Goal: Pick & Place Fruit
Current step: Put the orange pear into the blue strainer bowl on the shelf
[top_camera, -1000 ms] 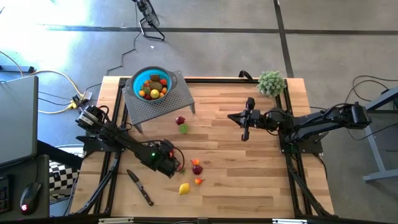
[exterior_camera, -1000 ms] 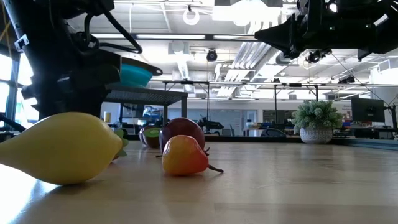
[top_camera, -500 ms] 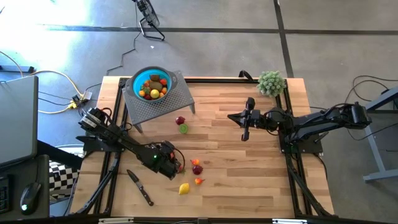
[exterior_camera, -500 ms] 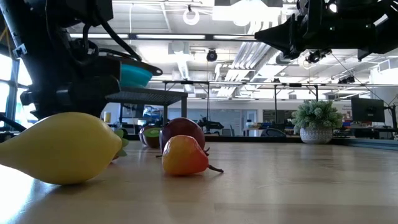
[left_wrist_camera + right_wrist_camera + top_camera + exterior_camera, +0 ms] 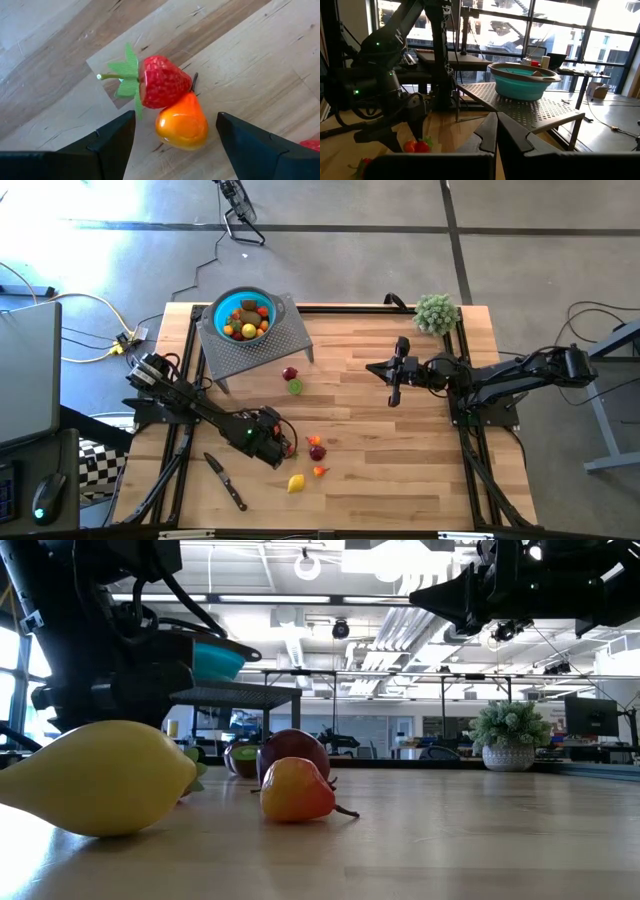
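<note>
A red strawberry (image 5: 165, 82) with a green leaf and an orange pear (image 5: 182, 125) lie side by side, touching, on the wooden table (image 5: 400, 470). My left gripper (image 5: 175, 116) (image 5: 287, 448) hangs open just above them, slanting down, one finger on either side of the pear. A yellow lemon (image 5: 296, 483), a small orange fruit (image 5: 320, 471) and a maroon one (image 5: 317, 452) lie close by. Another maroon fruit (image 5: 290, 374) and a green one (image 5: 295, 387) rest farther back. My right gripper (image 5: 371, 367) (image 5: 496, 125) waits shut and level above the table's middle.
A teal bowl (image 5: 243, 317) holding several fruits sits on a grey perforated stand (image 5: 260, 345) at the far left. A black-handled knife (image 5: 225, 480) lies near the front left. A pale green plant ball (image 5: 436, 312) stands at the far right. Bare wood lies near the front right.
</note>
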You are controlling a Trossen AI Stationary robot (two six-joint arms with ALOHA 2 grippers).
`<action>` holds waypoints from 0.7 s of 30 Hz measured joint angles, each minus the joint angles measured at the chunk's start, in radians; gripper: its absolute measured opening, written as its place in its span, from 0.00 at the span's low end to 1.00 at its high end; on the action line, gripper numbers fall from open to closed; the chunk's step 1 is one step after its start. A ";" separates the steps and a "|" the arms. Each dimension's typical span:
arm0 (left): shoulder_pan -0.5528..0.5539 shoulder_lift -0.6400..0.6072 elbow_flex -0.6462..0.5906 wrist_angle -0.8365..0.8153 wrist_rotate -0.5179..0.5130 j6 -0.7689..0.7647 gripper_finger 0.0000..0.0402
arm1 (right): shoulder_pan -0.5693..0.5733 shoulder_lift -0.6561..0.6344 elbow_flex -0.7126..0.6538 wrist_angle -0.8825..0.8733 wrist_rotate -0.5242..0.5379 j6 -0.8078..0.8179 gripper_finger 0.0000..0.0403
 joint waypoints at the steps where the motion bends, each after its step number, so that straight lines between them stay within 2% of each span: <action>1: 0.000 0.000 0.000 0.000 0.000 0.000 0.69 | 0.000 0.000 0.000 0.000 0.000 0.000 0.01; 6: 0.000 0.000 0.000 0.002 0.000 0.000 0.68 | 0.000 0.000 0.000 0.000 0.000 0.000 0.01; 15: 0.000 0.001 0.000 0.013 -0.003 0.000 0.51 | 0.000 0.000 0.000 0.000 0.000 0.000 0.01; 21: 0.000 0.001 0.000 0.018 -0.003 0.007 0.45 | 0.000 0.000 0.000 0.000 0.000 0.000 0.01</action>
